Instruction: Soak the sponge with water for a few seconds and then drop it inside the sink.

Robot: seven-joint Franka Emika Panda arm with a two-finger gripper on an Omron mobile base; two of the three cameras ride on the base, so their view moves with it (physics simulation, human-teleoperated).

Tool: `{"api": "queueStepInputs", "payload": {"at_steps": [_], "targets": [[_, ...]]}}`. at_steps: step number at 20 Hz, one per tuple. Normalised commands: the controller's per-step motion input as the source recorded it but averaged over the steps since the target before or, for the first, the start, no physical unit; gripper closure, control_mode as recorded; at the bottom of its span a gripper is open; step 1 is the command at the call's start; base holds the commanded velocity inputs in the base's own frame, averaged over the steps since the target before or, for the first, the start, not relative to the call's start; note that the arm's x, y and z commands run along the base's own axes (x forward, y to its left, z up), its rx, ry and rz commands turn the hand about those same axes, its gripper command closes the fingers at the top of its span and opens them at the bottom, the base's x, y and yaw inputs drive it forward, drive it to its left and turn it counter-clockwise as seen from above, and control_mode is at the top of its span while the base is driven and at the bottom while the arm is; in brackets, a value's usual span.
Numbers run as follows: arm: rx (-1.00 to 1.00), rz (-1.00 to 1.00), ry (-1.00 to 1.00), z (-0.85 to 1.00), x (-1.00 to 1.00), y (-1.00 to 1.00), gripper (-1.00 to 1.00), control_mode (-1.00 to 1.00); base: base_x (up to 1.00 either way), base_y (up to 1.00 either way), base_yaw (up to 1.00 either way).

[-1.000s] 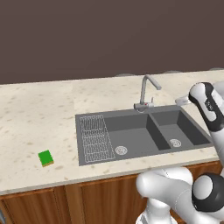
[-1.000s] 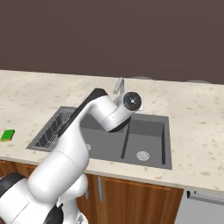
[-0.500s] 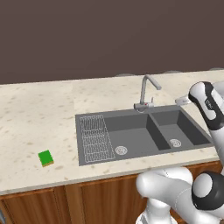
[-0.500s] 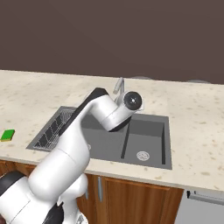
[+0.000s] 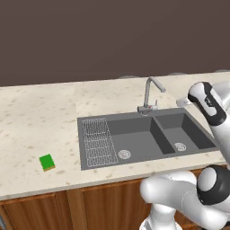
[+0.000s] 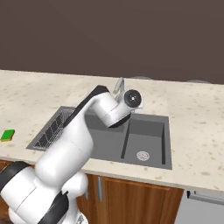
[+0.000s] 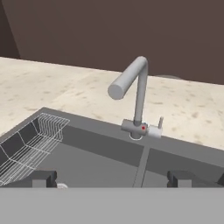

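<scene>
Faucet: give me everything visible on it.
The faucet is matte grey metal: an upright stem that bends into a slanted spout with a round open end. Its base carries a red dot and a small side lever. It stands on the sink's back rim, near the divider between basins. No water runs; nothing touches it.

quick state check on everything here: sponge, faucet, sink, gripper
sponge: flat on the counter left of the sink, untouched
faucet: no water running
sink: both basins empty, wire rack in the left end
gripper: open, holding nothing, facing the faucet
</scene>
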Motion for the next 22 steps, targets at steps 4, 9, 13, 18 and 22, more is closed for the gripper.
{"api": "queueStepInputs", "payload": {"at_steps": [4,9,13,18,22], "targets": [[0.00,0.00,0.00,-0.07,0.24,0.00,-1.00,-1.00,0.00,0.00,0.00],[0.00,0.00,0.00,-0.10,0.12,0.00,-1.00,-1.00,0.00,0.00,0.00],[0.00,0.00,0.00,-0.18,0.06,0.00,-1.00,-1.00,0.00,0.00,0.00],[-0.01,0.00,0.00,-0.22,0.08,0.00,-1.00,-1.00,0.00,0.00,0.00],[0.00,0.00,0.00,-0.06,0.06,0.00,-1.00,-1.00,0.00,0.00,0.00]]}}
